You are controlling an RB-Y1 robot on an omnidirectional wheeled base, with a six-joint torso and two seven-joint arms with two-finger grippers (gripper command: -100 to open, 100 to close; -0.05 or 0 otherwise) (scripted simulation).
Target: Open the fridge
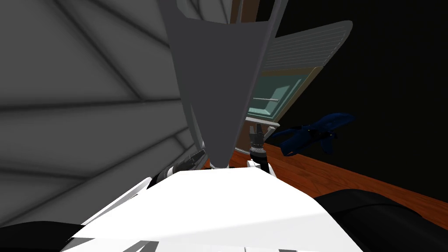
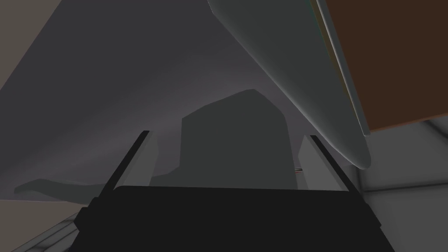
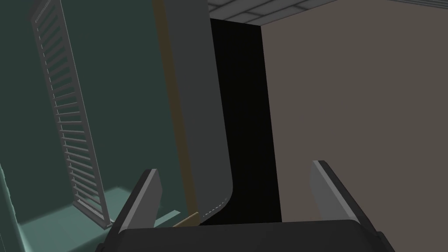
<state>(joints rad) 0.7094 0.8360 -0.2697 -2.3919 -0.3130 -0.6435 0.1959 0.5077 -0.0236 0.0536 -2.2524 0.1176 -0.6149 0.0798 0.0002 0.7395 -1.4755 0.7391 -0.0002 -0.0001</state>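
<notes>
The tall plain grey fridge door (image 1: 218, 87) with rounded corners stands ajar straight ahead, seen nearly edge-on, its long axis upright. Beside its right face the teal-lined fridge compartment (image 1: 280, 94) lies exposed, with a white slatted rack (image 1: 306, 43) inside. The door splits the two arms. The right pincer (image 1: 258, 127) is on the compartment side, and in the right wrist view the fridge body's outer rim and rounded lower corner (image 3: 210, 175) rise between its spread fingers (image 3: 146, 192), apart from both. The left pincer (image 1: 199, 154), fingers also spread and holding nothing, faces a flat grey plane (image 2: 131, 87) on the other side. I judge the right arm nearer the edge, placed to push the door wider
</notes>
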